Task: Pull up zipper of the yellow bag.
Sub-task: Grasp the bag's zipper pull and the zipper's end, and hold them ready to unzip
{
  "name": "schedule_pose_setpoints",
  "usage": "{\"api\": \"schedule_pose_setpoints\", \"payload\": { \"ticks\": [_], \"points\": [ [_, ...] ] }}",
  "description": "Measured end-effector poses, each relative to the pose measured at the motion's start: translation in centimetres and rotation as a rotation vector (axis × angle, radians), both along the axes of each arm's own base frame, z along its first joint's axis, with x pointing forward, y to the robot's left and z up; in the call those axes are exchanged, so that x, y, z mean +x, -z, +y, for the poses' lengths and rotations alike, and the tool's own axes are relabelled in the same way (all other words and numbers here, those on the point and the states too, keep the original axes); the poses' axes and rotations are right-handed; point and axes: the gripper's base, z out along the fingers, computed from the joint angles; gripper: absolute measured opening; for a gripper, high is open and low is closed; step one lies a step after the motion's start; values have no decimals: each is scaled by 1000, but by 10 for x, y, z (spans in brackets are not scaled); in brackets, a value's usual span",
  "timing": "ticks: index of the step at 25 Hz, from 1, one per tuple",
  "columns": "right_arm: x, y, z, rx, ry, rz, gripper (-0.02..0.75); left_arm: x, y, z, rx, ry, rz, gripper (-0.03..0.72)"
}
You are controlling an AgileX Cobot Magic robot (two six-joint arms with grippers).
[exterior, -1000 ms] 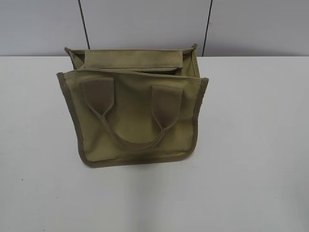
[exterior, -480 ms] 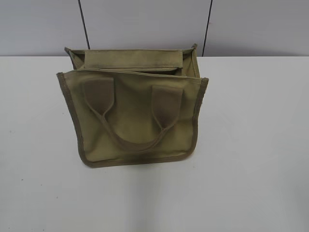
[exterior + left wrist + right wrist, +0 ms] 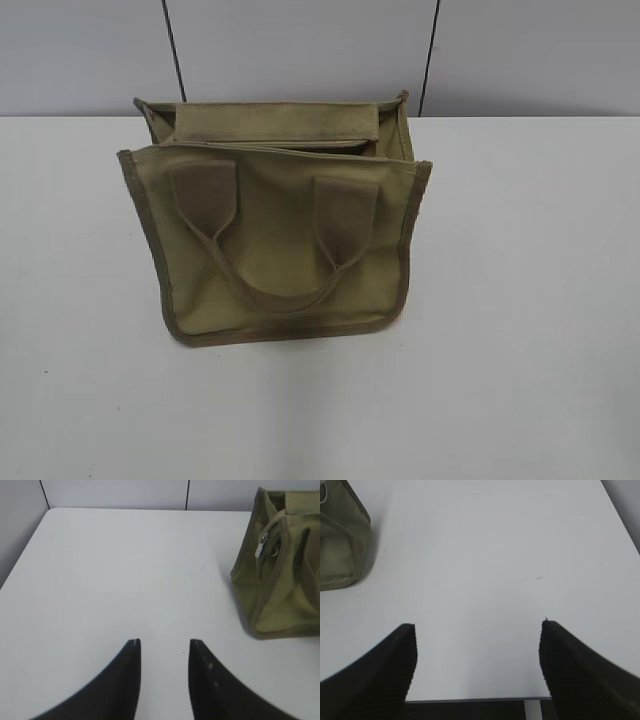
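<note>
The yellow bag (image 3: 275, 225), a khaki canvas tote with two loop handles and darker edge binding, stands on the white table (image 3: 520, 300) at the middle back. Its end shows at the right of the left wrist view (image 3: 280, 575), with the silver zipper pull (image 3: 262, 544) hanging near the top of that end. A corner of the bag shows at the top left of the right wrist view (image 3: 340, 540). My left gripper (image 3: 164, 641) is open and empty over bare table, left of the bag. My right gripper (image 3: 478, 624) is wide open and empty near the table's front edge. Neither gripper shows in the exterior view.
A grey panelled wall (image 3: 300, 50) runs behind the table. The table's near edge (image 3: 475, 699) lies just under my right gripper. The table's left edge (image 3: 22, 550) shows in the left wrist view.
</note>
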Motion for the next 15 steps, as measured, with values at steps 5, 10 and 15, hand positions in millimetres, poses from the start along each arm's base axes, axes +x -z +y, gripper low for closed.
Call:
{"api": "schedule_pose_setpoints", "payload": {
  "ticks": [5,10,15],
  "points": [
    [0,0,0,0,0,0,584,11,-30,1,-7,-11,-174,348],
    [0,0,0,0,0,0,584,49,-53,2,-28,-26,-296,442],
    [0,0,0,0,0,0,584,107,-66,5,-51,-58,-431,433]
  ]
}}
